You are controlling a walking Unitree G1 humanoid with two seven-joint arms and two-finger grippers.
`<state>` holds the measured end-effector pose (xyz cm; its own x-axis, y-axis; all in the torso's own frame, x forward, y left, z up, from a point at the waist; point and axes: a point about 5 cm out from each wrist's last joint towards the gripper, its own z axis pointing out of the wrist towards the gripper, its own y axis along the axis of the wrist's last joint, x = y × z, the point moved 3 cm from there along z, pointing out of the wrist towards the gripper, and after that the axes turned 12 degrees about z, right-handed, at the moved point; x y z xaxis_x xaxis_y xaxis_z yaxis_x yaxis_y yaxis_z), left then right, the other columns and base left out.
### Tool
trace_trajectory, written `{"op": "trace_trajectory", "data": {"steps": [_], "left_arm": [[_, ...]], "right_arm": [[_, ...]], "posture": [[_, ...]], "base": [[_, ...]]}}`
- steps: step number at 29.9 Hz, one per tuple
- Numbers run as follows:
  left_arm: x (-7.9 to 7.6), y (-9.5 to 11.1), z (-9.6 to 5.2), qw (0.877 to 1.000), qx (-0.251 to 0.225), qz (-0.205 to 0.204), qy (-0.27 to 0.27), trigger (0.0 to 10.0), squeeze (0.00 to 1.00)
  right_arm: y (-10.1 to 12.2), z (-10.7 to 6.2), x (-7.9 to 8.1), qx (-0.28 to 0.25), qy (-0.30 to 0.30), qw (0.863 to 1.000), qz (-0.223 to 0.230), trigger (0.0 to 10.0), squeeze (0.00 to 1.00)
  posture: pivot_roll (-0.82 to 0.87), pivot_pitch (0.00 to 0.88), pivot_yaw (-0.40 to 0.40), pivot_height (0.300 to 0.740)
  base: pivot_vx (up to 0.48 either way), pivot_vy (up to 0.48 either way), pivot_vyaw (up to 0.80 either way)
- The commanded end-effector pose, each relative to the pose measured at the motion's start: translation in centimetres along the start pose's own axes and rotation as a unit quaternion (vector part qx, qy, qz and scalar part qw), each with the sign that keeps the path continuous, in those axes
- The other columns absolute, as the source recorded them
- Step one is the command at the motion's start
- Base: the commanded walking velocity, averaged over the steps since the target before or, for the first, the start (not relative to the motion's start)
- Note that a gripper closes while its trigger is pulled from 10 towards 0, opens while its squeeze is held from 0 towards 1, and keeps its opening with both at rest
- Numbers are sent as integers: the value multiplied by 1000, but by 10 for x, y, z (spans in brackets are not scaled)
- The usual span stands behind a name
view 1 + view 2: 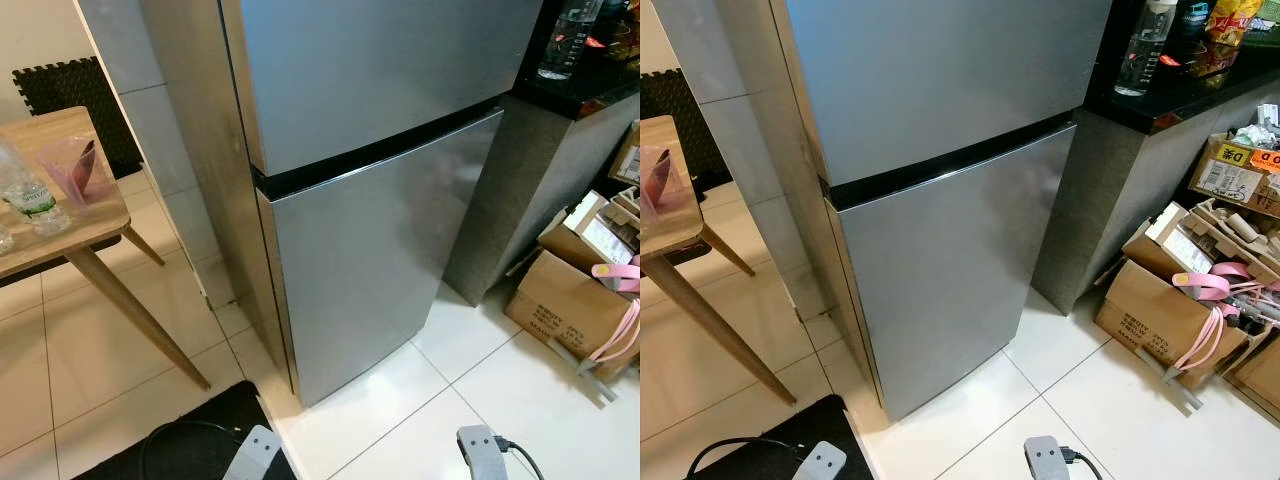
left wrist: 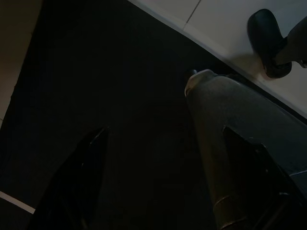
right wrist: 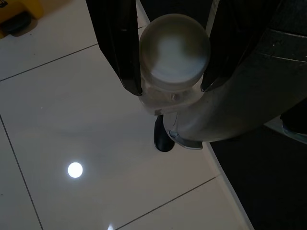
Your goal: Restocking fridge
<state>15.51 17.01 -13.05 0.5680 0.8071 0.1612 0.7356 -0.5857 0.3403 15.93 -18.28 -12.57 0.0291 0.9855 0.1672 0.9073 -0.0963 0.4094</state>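
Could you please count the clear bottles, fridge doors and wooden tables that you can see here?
Clear plastic bottles: 3 (one on the table, one on the black counter at, one white-capped in the right gripper)
Silver fridge doors: 2 (upper, lower)
Light wooden tables: 1
Total: 6

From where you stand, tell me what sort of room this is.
Most likely a home kitchen or dining corner: a closed silver two-door fridge, a dark counter holding a bottle, and a wooden table on the tiled floor.
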Motion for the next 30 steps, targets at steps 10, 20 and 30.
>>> {"op": "trace_trajectory", "data": {"steps": [10, 20, 30], "left_arm": [[-5, 0, 0, 1000, 4, -8, -9, 10000, 0], [-5, -3, 0, 1000, 6, -10, -9, 10000, 0], [-6, -6, 0, 1000, 10, -8, -9, 10000, 0]], "right_arm": [[-2, 1, 6, 5, 13, 1000, 8, 10000, 0], [-4, 1, 6, 7, 14, 1000, 9, 10000, 0], [-6, 0, 5, 10, 14, 1000, 7, 10000, 0]], "posture": [[-44, 2, -20, 740], [-43, 7, -20, 740], [-39, 7, -23, 740]], "base": [[0, 0, 0], [0, 0, 0], [0, 0, 0]]}}
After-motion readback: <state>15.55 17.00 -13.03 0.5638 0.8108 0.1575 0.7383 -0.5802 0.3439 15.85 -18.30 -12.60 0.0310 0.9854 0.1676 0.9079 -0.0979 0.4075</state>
